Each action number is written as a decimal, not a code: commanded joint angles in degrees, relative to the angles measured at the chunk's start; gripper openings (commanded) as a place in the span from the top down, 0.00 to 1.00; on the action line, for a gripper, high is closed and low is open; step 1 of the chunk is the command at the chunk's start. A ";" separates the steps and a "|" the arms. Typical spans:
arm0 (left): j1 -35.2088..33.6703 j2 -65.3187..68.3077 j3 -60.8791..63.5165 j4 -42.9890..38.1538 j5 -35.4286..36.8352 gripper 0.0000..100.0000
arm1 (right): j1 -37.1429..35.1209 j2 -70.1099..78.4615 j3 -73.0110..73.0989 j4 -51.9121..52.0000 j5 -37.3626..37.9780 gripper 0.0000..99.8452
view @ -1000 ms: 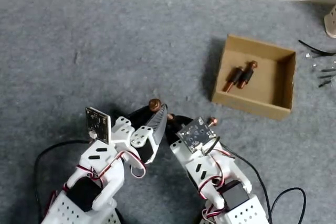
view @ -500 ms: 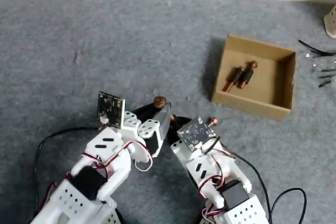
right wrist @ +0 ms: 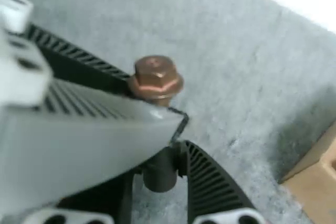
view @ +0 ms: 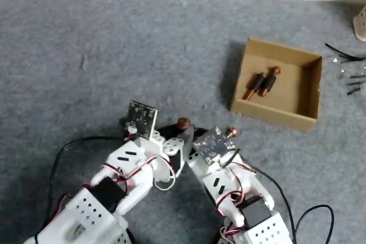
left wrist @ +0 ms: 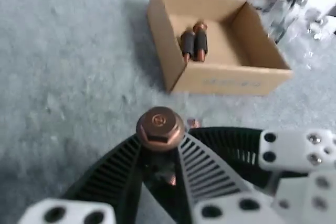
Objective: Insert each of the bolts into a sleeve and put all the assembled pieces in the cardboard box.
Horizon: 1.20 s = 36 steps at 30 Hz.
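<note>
High view: near the middle of the tabletop's front edge, the left gripper (left wrist: 160, 142) was clamped on a copper bolt (view: 183, 123), head up. Just beside it, the right gripper (right wrist: 157, 161) pinched a black sleeve (right wrist: 159, 177) close to the bolt. Two assembled pieces (view: 261, 84) lay in the cardboard box (view: 273, 116) toward the right edge.

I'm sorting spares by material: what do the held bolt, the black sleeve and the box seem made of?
Bolt: metal, coppery and slightly glossy, with glints on its hex head; plated or solid, I cannot tell. Sleeve: matte black, probably rubber or plastic, showing no shine. Cardboard box: plain brown cardboard, thin dull walls.
</note>
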 commanded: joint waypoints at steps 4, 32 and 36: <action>0.75 0.84 0.22 0.18 0.26 0.99 | 1.10 -1.01 6.55 -2.59 0.35 0.99; -16.40 -3.91 -2.33 0.35 15.82 0.62 | 1.19 -1.01 6.55 -2.51 0.35 0.99; -17.89 -11.21 0.57 0.26 15.82 0.62 | 1.27 -1.01 6.55 -2.51 0.35 0.99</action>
